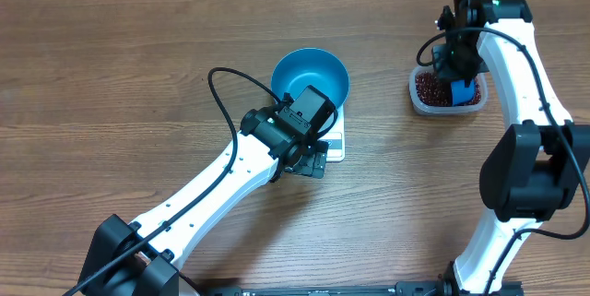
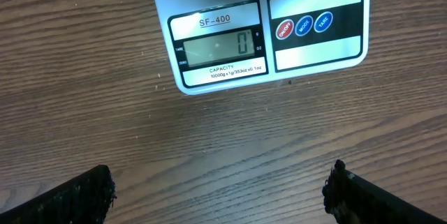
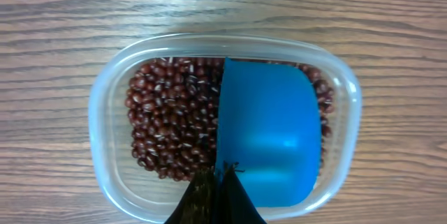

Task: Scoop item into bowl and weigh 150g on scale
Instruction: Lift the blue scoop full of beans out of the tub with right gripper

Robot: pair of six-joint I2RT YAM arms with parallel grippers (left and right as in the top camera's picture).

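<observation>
I read the left gripper as fully open and gripping nothing: its two dark fingertips stand at the opposite lower corners of the left wrist view, with bare table between them. The gripper is positioned just in front of the scale, on its display side. The display reads 0, and three round buttons sit to its right. In the overhead view I see the bowl standing on the scale near the middle of the table, with the left wrist overlapping its near rim. The right gripper is closed on the near edge of the scoop. The scoop lies inside the tub, over its right half in the right wrist view. The beans lie in the tub, filling its left half and showing past the far edge of the scoop. In the overhead view the tub stands well apart from the bowl, toward the right far side of the table
</observation>
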